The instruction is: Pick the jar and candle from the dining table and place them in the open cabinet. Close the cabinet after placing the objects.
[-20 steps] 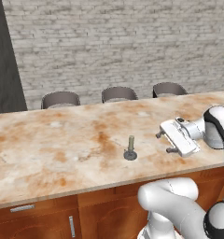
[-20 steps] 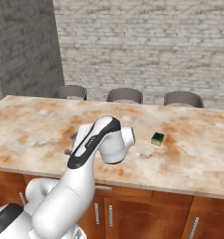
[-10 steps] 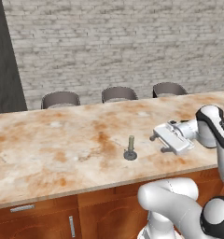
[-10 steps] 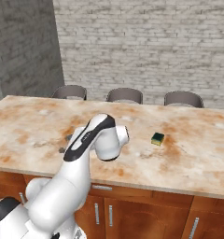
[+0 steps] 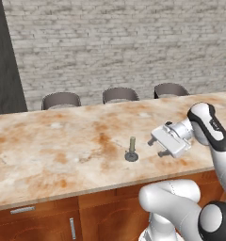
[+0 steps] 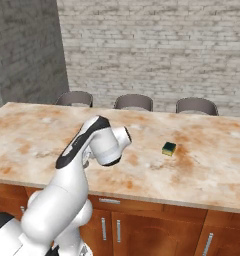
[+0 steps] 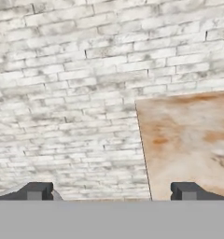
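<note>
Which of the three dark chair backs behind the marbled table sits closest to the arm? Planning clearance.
The rightmost dark chair back, directly behind the open gripper; the others sit further left.

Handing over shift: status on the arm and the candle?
Gripper open, empty, tilted down over the table. Candle upright on its dish, just left of the fingers, untouched. Nothing between them.

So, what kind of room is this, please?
Probably a kitchen or dining area, rendered. A long beige-and-orange marbled stone counter stands on reddish-brown wood cabinets with silver handles, three dark round-backed chairs line its far side, and a grey-white brick wall stands behind.
</note>
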Controlling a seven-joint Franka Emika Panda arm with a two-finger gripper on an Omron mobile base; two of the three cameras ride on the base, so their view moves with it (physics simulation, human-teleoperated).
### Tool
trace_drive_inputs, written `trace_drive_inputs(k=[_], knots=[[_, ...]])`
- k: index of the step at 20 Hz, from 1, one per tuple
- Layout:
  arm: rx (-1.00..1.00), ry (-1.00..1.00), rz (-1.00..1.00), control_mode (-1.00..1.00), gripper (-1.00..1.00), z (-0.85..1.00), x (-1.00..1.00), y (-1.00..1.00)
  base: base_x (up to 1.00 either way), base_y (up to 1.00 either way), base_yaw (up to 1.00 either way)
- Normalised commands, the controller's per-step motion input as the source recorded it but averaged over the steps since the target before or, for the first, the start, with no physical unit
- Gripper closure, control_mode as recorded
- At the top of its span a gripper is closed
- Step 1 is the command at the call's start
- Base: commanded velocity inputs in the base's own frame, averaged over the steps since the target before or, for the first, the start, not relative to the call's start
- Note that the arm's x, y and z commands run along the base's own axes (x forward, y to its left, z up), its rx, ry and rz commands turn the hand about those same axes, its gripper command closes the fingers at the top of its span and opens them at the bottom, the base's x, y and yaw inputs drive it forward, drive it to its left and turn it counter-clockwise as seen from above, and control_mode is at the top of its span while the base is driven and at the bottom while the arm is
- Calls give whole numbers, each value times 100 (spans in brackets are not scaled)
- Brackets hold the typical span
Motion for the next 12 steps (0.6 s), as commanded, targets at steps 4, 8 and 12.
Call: trace_drive_inputs(k=[4,8,12], knots=[[-7,0,0,-100,-100,-8,0,-9,0,0,0],[0,-2,0,-100,-100,-4,-1,-11,0,0,0],[0,0,0,-100,-100,-7,3,-6,0,0,0]])
